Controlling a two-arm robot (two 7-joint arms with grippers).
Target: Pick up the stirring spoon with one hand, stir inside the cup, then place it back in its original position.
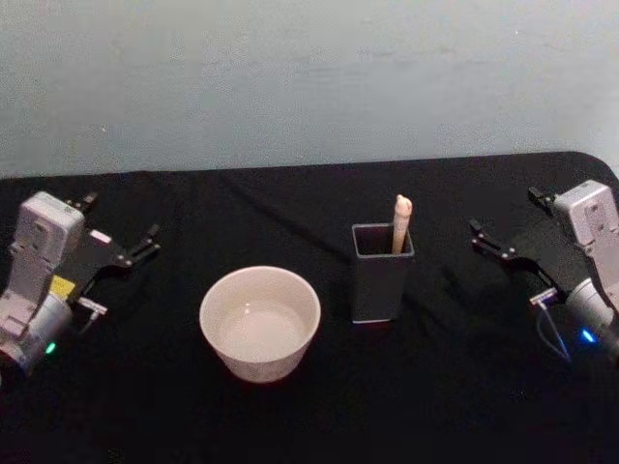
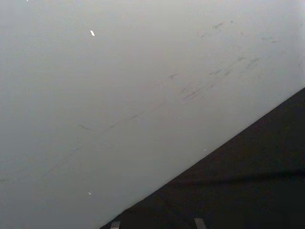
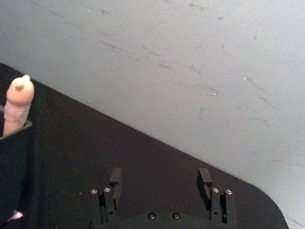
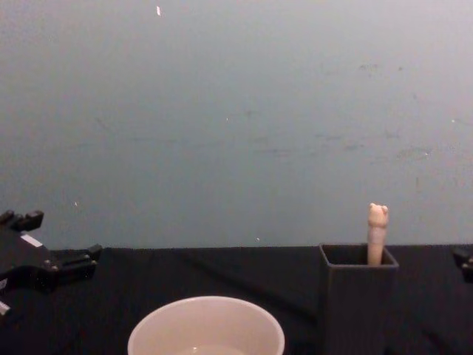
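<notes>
The stirring spoon (image 1: 401, 220) stands nearly upright in the dark holder (image 1: 381, 280), bear-head handle up, bowl hidden inside. The cup (image 1: 259, 324) sits just left of the holder. The left gripper (image 1: 118, 224) and right gripper (image 3: 161, 174) flank the holder well apart, fingers spread, empty.

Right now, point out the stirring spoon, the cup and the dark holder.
stirring spoon (image 1: 401, 222), head view, on its beige handle.
cup (image 1: 261, 369), head view, on its front wall.
dark holder (image 1: 377, 290), head view, on its front face.
</notes>
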